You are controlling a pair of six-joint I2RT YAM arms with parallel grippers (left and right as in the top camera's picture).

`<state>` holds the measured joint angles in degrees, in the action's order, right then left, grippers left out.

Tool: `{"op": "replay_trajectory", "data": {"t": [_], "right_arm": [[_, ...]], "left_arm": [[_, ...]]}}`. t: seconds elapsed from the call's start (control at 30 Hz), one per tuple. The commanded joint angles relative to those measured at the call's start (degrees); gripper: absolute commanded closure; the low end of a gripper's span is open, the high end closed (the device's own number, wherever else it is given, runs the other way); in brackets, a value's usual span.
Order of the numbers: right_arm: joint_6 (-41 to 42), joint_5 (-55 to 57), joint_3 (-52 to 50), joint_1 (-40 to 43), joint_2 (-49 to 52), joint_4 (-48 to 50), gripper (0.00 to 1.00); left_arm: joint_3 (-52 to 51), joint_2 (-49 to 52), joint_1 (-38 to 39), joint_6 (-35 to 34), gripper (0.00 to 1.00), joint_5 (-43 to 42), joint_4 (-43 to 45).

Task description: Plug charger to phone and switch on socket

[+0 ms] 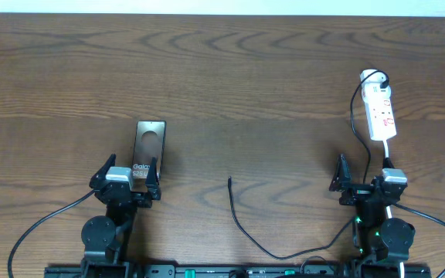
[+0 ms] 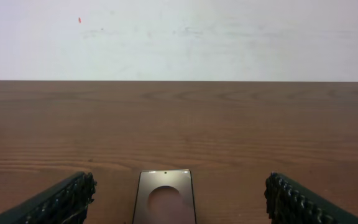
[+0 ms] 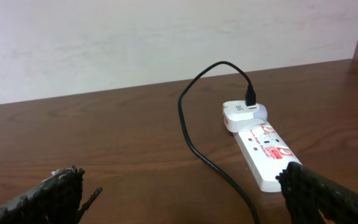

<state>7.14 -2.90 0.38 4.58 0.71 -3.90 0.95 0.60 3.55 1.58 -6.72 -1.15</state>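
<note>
The phone lies flat on the table left of centre, its text end under my left gripper, which is open above it. In the left wrist view the phone sits between the open fingers. The white socket strip lies at the far right. A white adapter is plugged into its far end, with the black charger cable leaving it. The cable's free tip rests mid-table. My right gripper is open just short of the strip.
The strip's white cord runs back toward the right arm. The charger cable loops along the table's front edge between the two arm bases. A pale wall stands beyond the table's far edge.
</note>
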Motion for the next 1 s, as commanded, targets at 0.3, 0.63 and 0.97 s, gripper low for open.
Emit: {"op": "replay_trajectory", "data": {"t": [0.3, 0.63, 0.97], "right_arm": [[-0.52, 0.68, -0.07, -0.17, -0.33, -0.33, 0.01], [-0.52, 0.66, -0.07, -0.17, -0.33, -0.33, 0.01], [-0.52, 0.66, -0.07, -0.17, -0.33, -0.33, 0.01]], "left_arm": [[0.11, -0.28, -0.04, 0.81, 0.10, -1.86, -1.86], [12.00, 10.27, -0.04, 1.90, 0.10, -1.84, -2.08], [33.40, 34.49, -0.04, 2.08, 0.10, -1.84, -11.04]]}}
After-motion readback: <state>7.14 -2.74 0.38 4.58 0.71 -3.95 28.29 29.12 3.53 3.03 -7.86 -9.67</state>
